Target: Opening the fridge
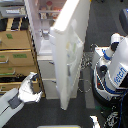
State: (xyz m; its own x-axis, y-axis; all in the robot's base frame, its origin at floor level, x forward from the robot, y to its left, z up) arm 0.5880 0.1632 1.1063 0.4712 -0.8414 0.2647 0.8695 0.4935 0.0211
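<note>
White arm: a pale robot arm reaches in from the bottom corner on the exterior view's left, slanting up toward the middle.
Gripper: the gripper (33,88) sits at the arm's tip, low in the picture, in front of the wooden cabinet and just to the exterior view's left of the door's lower edge.
Jaws: too blurred to tell whether they are released or clenched; they appear to hold nothing, and no contact with the door is visible.
Floor: dark grey, running under everything and filling the lower and right parts of the picture.
Robot body: a white and blue rounded robot body (116,65) stands at the exterior view's right, with blue lettering on its side and black cables near its base.
Fridge door: the tall white fridge door (70,50) stands swung partly open, its edge turned toward the camera, reaching from the top of the picture down to the floor between the gripper and the robot body.
Fridge: the fridge (44,25) stands behind the door, left of centre and up toward the top; its white shelved inside shows, with small items on the upper shelves too blurred to name.
Cabinet: a tan wooden cabinet (15,52) with drawers stands against the fridge on the exterior view's left.
</note>
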